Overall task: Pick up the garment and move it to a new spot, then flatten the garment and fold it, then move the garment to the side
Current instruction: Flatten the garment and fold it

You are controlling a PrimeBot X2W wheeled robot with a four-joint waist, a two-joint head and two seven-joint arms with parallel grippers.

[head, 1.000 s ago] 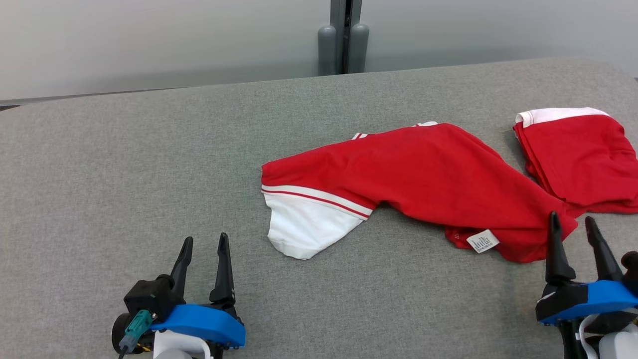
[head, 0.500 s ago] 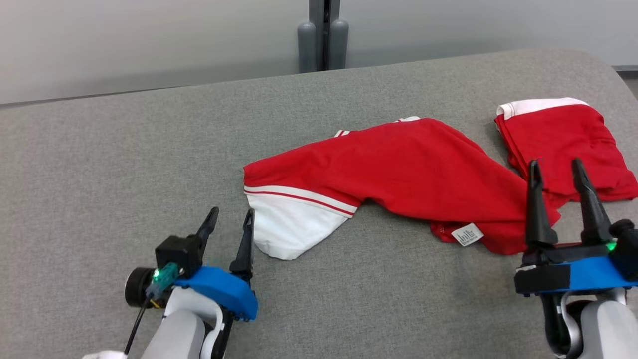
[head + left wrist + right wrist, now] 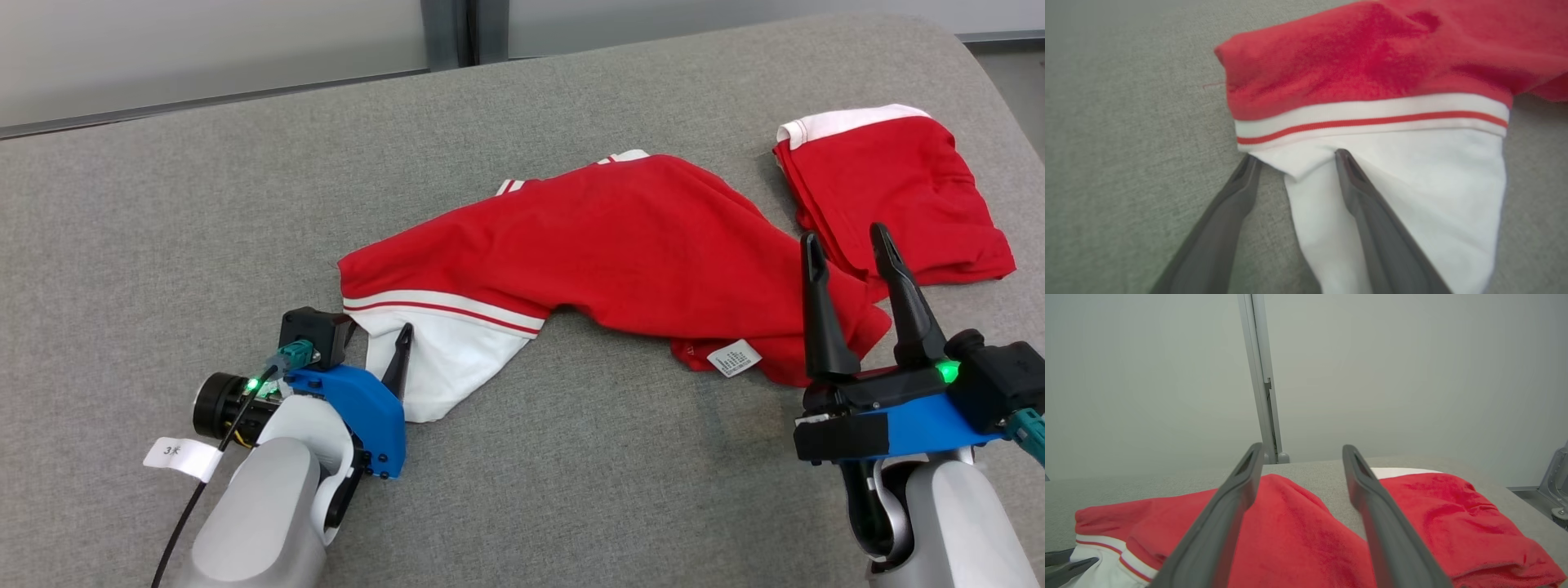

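The garment is a red shirt with a white sleeve and red-and-white stripes, lying crumpled across the middle of the grey table. My left gripper is open at the sleeve's left edge. In the left wrist view, that gripper straddles a corner of the white sleeve, one finger on the cloth and one on the table. My right gripper is open and raised over the garment's right end. In the right wrist view, my right gripper has nothing between its fingers, and the red garment lies below.
A second red cloth with a white band lies folded at the far right, against the garment's right end. A white care label sticks out at the garment's near edge. The table's rounded right edge is close. A grey wall post stands behind.
The camera has tilted down and turned. My left gripper has moved forward to the white sleeve. My right gripper has moved forward and up over the garment's right end. Both stay open.
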